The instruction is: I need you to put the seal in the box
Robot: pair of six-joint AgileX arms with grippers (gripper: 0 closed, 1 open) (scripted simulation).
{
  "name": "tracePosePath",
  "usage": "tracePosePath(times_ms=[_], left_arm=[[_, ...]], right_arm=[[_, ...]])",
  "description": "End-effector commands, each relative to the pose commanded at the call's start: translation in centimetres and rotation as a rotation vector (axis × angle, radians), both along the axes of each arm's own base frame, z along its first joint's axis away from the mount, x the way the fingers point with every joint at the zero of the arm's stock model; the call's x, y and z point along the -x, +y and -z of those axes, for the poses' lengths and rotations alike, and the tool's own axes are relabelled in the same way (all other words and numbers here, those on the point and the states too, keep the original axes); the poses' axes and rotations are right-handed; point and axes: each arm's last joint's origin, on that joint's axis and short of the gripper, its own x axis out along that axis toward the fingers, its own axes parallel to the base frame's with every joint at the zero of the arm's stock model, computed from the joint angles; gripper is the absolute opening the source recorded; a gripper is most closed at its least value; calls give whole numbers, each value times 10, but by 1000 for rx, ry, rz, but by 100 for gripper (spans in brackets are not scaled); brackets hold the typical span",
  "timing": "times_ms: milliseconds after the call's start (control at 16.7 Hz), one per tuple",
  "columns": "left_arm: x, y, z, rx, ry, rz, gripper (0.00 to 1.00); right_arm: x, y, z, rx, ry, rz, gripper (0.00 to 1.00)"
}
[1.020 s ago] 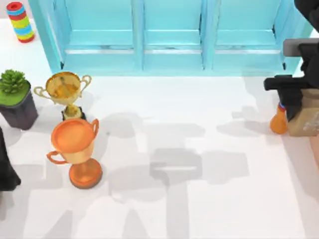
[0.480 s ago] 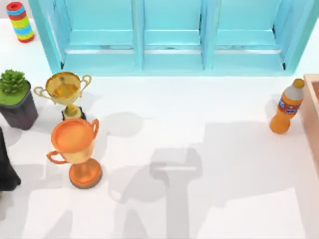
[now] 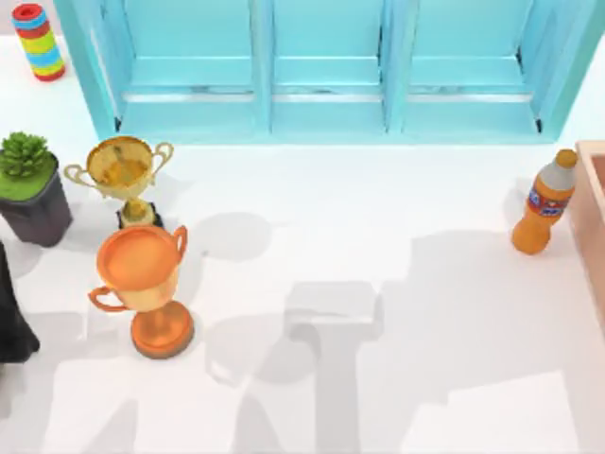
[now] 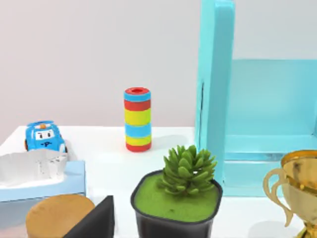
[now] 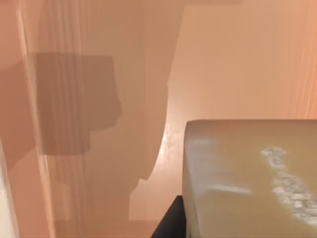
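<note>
The seal hung over the box floor; whether the right end effector held it, I cannot tell; best release low and level.

A white table spreads under bright light, crossed by soft grey shadows near its middle and front. Along its far edge stands a turquoise cabinet with three recessed panels divided by upright posts. In the left wrist view the same cabinet rises against a plain pale grey wall, one thick post standing tall above the tabletop. The surface near the cabinet's base is lit evenly, and the cabinet's lower ledges carry thin darker lines.
</note>
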Motion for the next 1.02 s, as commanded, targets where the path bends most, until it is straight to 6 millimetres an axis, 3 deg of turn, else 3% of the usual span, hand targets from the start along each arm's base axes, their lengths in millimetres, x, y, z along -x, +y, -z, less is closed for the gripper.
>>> tracePosePath(times_ms=[540, 840, 1020], left_arm=[[0, 0, 0, 0, 0, 0, 100], [0, 0, 0, 0, 0, 0, 100], [0, 0, 0, 0, 0, 0, 100]], right_arm=[[2, 0, 57, 2, -7, 3, 0], [2, -1, 62, 1, -4, 2, 0], [2, -1, 62, 1, -4, 2, 23]])
